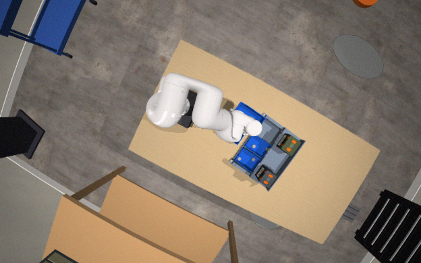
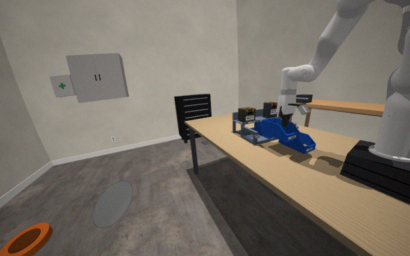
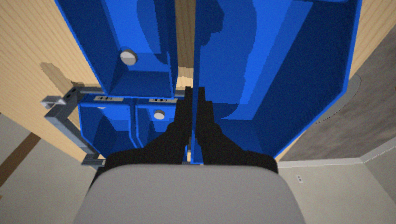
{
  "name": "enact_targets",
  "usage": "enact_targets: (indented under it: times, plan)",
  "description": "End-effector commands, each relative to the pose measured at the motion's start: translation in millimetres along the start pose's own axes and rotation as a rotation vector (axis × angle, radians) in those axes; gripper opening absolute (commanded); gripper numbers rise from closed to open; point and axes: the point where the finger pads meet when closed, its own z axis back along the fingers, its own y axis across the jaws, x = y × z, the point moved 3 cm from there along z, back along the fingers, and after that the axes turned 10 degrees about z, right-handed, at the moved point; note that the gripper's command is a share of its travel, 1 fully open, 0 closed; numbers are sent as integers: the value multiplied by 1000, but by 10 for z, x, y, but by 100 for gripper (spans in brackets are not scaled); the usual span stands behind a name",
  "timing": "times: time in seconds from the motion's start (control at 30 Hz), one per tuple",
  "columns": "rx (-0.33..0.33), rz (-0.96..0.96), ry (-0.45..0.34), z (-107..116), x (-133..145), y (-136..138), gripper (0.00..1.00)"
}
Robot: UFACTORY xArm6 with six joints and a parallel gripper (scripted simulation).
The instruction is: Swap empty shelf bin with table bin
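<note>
Tool: gripper [image 2: 285, 122] [image 3: 194, 98], pinching one side wall of the empty open bin.
Empty open bin [image 1: 251, 110] [image 2: 272, 128] [image 3: 270, 65]: blue; out of its place, raised over the worktop [image 1: 328, 182] [image 2: 293, 184] [image 3: 30, 45], near the shelf front.
Bin with part [image 2: 301, 142] [image 3: 142, 75]: blue, beside the held bin; one round piece visible inside.
Shelf [image 1: 277, 161] [image 2: 250, 132] [image 3: 71, 131]: grey, standing on the worktop.
Shelf bins: two, blue, side by side; nearer the vacant place, one [image 1: 258, 152] [image 3: 145, 127]; beyond it, another [image 1: 247, 164] [image 3: 111, 125].
Upper board: olive box [image 1: 290, 145] [image 2: 246, 115]; dark box [image 1: 266, 177] [image 2: 269, 110].
</note>
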Motion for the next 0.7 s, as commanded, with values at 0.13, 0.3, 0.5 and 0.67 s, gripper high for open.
enact_targets:
  times: [0.13, 0.3, 0.5, 0.67]
  plan:
    - [1, 0, -4, 13, -31, -150, 0]
    - [1, 0, -4, 13, -109, -422, 0]
    - [1, 0, -4, 13, -240, -872, 0]
    - [1, 0, -4, 13, -313, -1124, 0]
